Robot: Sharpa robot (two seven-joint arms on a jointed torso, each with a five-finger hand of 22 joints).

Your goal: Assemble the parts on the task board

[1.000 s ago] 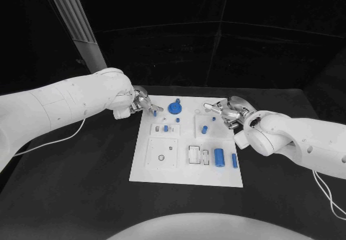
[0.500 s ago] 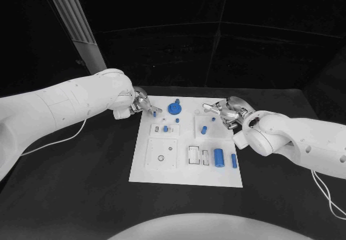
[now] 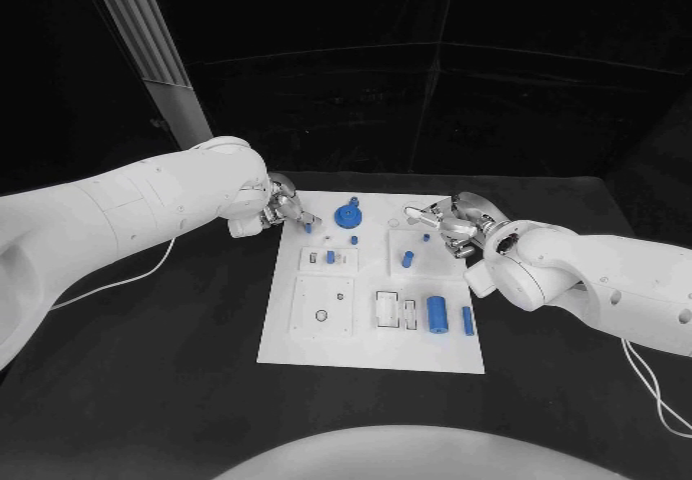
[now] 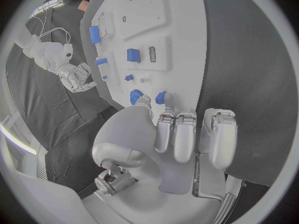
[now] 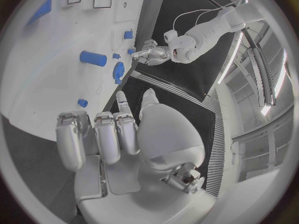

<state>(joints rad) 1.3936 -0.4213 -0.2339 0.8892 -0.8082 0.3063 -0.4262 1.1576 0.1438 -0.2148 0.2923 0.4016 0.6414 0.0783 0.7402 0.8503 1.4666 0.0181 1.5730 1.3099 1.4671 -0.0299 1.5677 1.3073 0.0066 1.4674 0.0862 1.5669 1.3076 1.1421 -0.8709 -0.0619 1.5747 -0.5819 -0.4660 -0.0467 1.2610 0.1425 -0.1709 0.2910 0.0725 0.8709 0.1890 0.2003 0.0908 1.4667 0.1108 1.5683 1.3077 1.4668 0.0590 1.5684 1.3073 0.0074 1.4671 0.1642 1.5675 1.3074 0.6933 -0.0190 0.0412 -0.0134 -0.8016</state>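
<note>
Your task board (image 3: 378,300) lies mid-table (image 3: 159,390). The left robot hand (image 3: 286,212) pinches a small blue part (image 3: 307,227) at its far-left corner; the right robot hand (image 3: 450,224) hovers curled, empty, over the far-right corner.

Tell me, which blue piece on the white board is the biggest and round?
The gear-like blue disc at the board's far edge, near the left hand. The other blue pieces are slim pegs or cylinders.

A white task board (image 3: 368,330) carries blue parts (image 3: 437,313) on a black table (image 3: 173,400); both hands (image 3: 286,208) are silver.
</note>
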